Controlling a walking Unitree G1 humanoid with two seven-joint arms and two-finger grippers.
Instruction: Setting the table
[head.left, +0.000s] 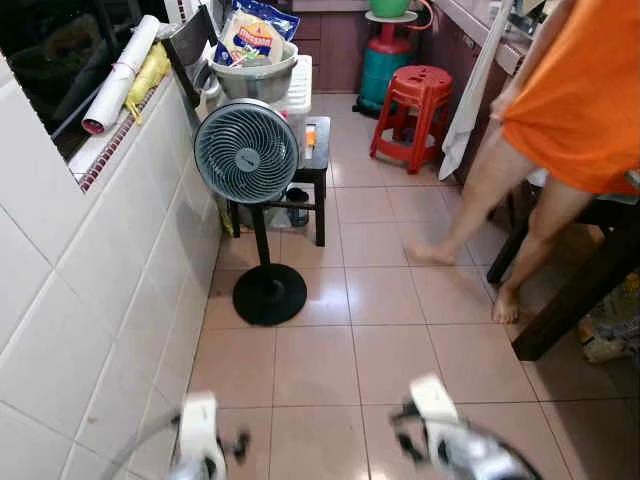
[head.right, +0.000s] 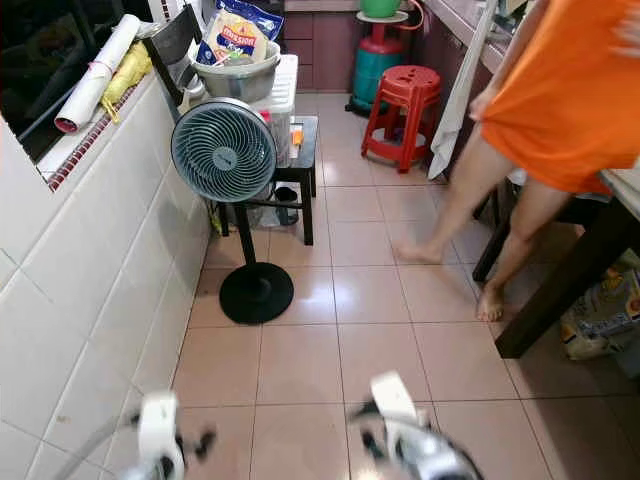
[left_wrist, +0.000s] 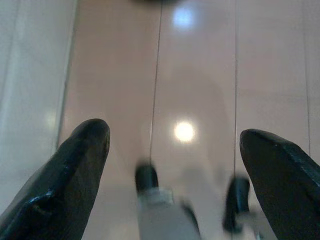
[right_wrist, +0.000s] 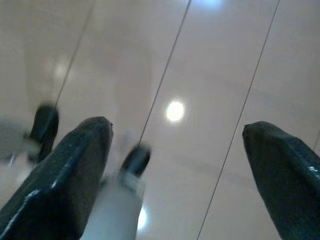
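A dark wooden table (head.left: 585, 285) stands at the right edge, with its slanted leg reaching the floor. No tableware can be made out. Both arms hang low over the pink tiled floor (head.left: 340, 350): the left arm (head.left: 199, 440) at the bottom left, the right arm (head.left: 445, 435) at the bottom right. In the left wrist view my left gripper (left_wrist: 175, 135) is open above bare tile, nothing between its fingers. My right gripper (right_wrist: 177, 127) is open too, with only floor between its fingers.
A barefoot person in an orange garment (head.left: 585, 100) stands by the table. A pedestal fan (head.left: 246, 152) stands near the white tiled wall (head.left: 80, 300). Behind it are a small black table (head.left: 318, 165) with a basin, a red stool (head.left: 413, 110) and a gas cylinder (head.left: 385, 62).
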